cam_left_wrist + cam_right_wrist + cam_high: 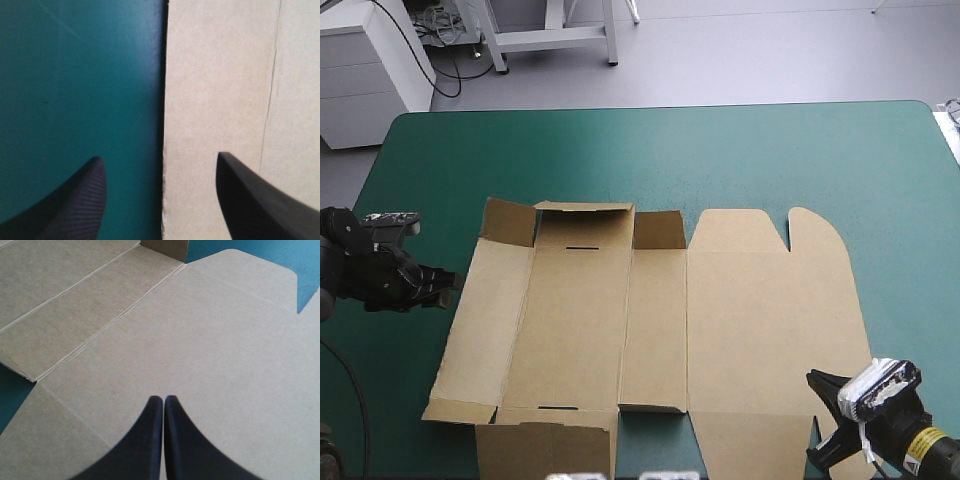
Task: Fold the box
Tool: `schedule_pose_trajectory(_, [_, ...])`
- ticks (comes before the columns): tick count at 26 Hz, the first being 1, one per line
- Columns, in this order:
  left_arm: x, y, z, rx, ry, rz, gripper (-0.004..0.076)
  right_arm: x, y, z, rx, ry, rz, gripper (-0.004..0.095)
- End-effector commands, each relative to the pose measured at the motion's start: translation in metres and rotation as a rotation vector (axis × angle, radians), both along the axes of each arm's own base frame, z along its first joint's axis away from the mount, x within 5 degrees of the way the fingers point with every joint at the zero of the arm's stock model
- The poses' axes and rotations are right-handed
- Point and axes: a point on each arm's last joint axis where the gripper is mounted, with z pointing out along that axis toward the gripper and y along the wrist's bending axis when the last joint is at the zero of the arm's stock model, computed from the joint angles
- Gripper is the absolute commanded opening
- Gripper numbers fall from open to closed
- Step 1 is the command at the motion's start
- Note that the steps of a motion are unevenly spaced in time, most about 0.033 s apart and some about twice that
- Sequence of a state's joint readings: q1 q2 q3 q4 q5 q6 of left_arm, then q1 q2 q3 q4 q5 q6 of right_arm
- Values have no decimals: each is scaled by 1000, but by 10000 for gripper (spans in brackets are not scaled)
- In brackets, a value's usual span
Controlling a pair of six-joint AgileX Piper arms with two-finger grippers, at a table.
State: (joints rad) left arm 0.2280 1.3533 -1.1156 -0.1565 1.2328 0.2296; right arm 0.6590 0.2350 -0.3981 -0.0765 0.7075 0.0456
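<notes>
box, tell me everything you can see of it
The box is a sheet of brown board, lying mostly flat on the teal-green cover, creased into panels with two slots. Its far flaps stand partly raised; the lid panel lies flat. The open left gripper straddles its left edge; the shut right gripper is over the lid panel.

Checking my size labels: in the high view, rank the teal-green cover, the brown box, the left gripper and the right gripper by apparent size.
1. teal-green cover
2. brown box
3. left gripper and right gripper: these look alike, so not ranked.
</notes>
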Motion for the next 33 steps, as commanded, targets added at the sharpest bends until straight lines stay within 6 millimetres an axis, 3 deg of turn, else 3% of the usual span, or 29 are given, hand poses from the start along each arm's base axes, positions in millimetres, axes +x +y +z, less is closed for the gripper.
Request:
schedule_pose_trajectory(1, [-5, -5, 14, -34, -21, -7, 454, 2, 2, 13, 46, -73, 6, -12])
schedule_pose_trajectory(11, [-6, -10, 6, -67, -8, -147, 455, 2, 2, 13, 46, -73, 6, -12])
schedule_pose_trajectory(19, [8, -6, -16, -74, 74, -184, 455, 2, 2, 13, 46, -73, 6, -12])
schedule_pose_trajectory(24, [19, 2, -31, -185, 101, -159, 455, 2, 2, 13, 46, -73, 6, -12])
schedule_pose_trajectory(25, [21, 10, -34, -242, 86, -118, 455, 2, 2, 13, 46, -73, 6, -12])
schedule_pose_trajectory(29, [16, 34, -37, -296, 58, -33, 455, 2, 2, 13, 46, -73, 6, -12])
schedule_pose_trajectory(33, [4, 24, -59, -387, 94, -75, 455, 2, 2, 13, 47, -75, 6, -12])
